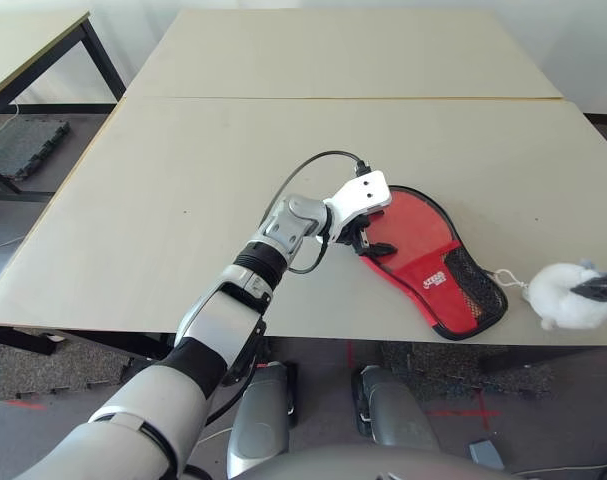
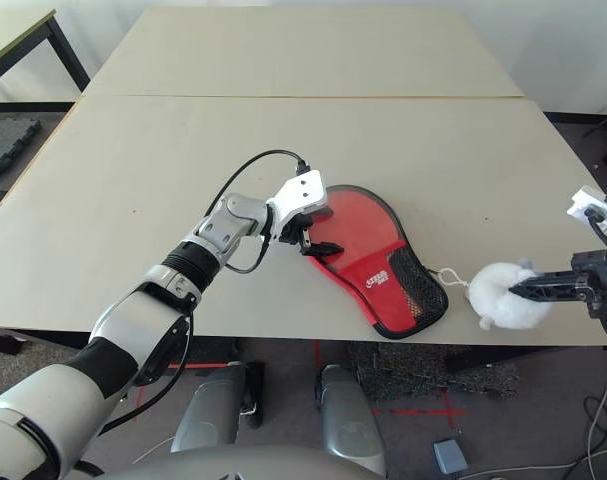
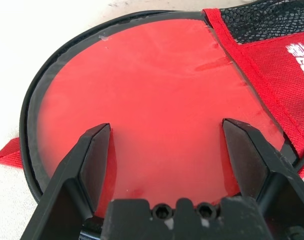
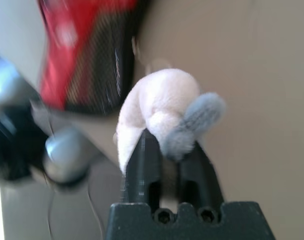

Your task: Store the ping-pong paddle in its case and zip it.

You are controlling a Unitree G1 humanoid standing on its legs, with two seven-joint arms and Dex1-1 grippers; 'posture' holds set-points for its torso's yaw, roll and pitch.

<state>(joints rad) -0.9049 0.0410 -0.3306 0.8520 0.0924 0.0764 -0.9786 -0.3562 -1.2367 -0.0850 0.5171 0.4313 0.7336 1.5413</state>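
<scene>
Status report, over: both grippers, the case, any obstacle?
Left gripper open above case. Right gripper at white plush toy, grip unclear. Toy tethered beside case.

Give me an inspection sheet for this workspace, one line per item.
Surface: two beige tables pushed together.
Job's things: case flat near the front edge, red face up; paddle's red blade shows through its clear window.
Clutter: white plush toy at the table's right front edge, on a cord from the case.
Grippers: left gripper open over the blade; right gripper touching the toy, grip unclear.
Cables: black cable looping over the left wrist.
Surroundings: another table at left; floor mats below.
</scene>
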